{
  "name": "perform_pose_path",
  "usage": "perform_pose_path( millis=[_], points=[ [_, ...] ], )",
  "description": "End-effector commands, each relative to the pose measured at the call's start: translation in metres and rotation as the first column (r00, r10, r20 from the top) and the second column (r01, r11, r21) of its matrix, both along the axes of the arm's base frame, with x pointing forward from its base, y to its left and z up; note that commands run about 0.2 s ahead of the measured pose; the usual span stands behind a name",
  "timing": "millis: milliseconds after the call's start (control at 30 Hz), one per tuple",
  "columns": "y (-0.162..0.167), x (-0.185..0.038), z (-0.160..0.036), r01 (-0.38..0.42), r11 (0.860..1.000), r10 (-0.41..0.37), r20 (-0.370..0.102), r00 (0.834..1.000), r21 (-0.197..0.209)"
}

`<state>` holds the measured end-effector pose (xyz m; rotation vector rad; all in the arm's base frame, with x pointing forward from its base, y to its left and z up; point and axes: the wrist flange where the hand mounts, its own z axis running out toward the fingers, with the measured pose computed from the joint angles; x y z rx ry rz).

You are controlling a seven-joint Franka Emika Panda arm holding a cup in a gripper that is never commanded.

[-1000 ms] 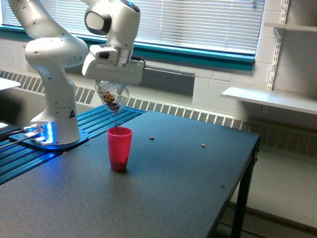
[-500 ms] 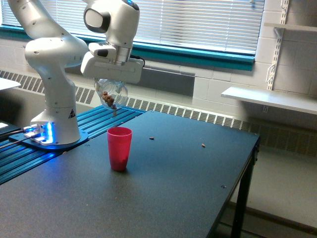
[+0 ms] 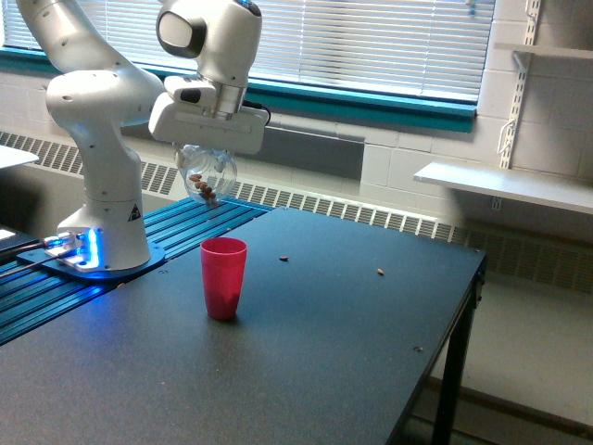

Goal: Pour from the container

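Since a second ago the gripper has risen a little, carrying the container with it; fewer brown pieces show inside the clear body now, and only a small clump sits near its lower lip; the red cup has not shifted on the table.

Right now the container hangs tipped beneath the gripper, mouth toward about five o'clock, above the red cup and slightly to its eleven o'clock, well clear of its rim; the fingers are hidden by the white hand and the clear wall, so I cannot see them directly, yet the container hangs from the hand and I judge them clamped on its upper body.

As for handling, I judge the container light, nearly empty, thin-walled and rather smooth; it would likely flex under a hard squeeze and could slip if held loosely; the sound place to hold is across the rounded body near its closed end, where it is held now, leaving the mouth free.

Two stray brown bits lie on the table at about three o'clock from the red cup; pieces bounce and scatter easily.
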<state>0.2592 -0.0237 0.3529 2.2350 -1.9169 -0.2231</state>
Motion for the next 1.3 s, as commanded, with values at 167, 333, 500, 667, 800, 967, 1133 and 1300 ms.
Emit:
perform_pose_path(
  millis=[167, 333, 500, 667, 800, 967, 1133, 1300],
  points=[
    [-0.009, -0.004, 0.001, 0.006, 1.000, -0.007, -0.054, 0.999, -0.013],
    [-0.013, -0.003, 0.006, 0.003, 1.000, -0.004, -0.064, 0.998, -0.018],
    [-0.016, -0.001, 0.008, 0.000, 1.000, -0.002, -0.076, 0.997, -0.018],
    [-0.017, 0.002, 0.008, 0.003, 1.000, -0.004, -0.079, 0.997, -0.013],
    [-0.019, 0.005, 0.007, -0.004, 1.000, 0.003, -0.075, 0.997, -0.009],
    [-0.021, 0.011, 0.007, -0.014, 1.000, 0.013, -0.059, 0.998, -0.009],
    [-0.024, 0.019, 0.005, -0.030, 0.999, 0.029, -0.012, 0.999, -0.015],
    [-0.026, 0.027, 0.002, -0.046, 0.999, 0.046, 0.029, 0.999, -0.020]
  ],
)
